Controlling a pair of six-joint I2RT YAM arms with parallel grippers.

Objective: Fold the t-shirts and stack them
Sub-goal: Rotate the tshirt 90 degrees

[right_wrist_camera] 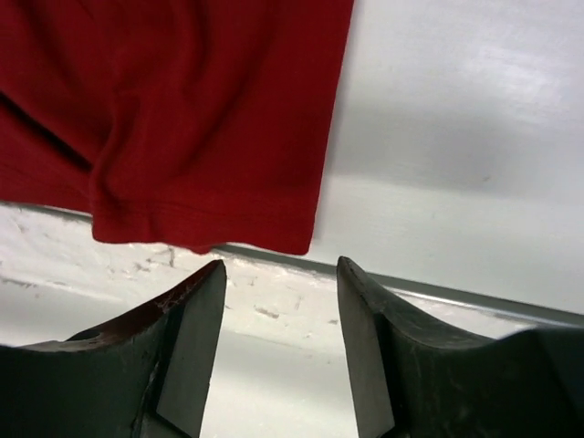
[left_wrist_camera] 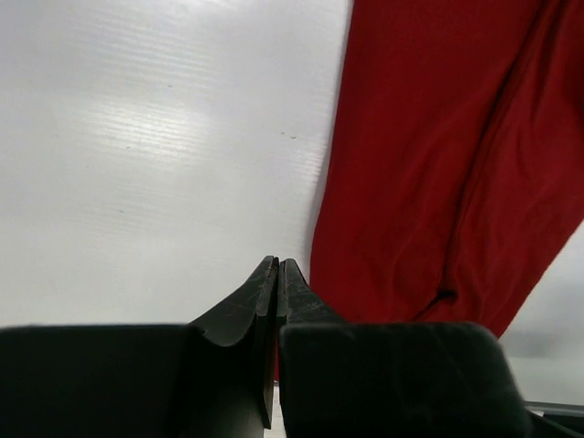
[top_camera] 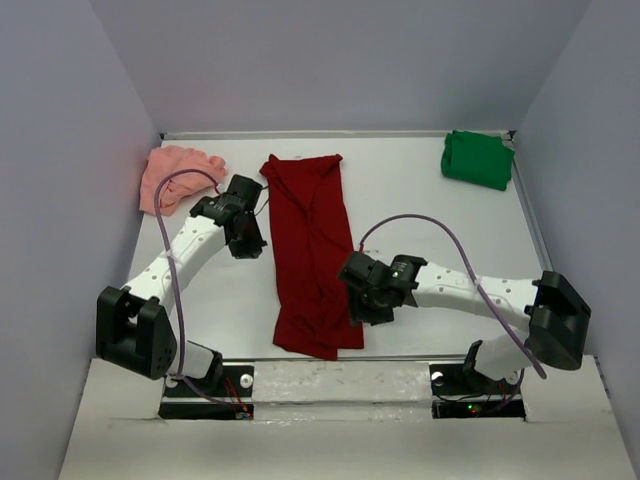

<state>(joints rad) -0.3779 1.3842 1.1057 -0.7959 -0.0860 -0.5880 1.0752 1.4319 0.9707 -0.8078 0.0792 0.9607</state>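
A dark red t-shirt lies folded lengthwise into a long strip down the middle of the table. It also fills the upper right of the left wrist view and the upper left of the right wrist view. A bright green t-shirt sits folded at the back right. The pale salmon-pink t-shirt lies crumpled at the back left. My left gripper is shut on nothing, just left of the red strip. My right gripper stands open and empty by the strip's right edge, near its lower end.
The white table has a raised metal rim along its back and right sides. The near edge strip shows under the right gripper. Grey walls close in the left, back and right.
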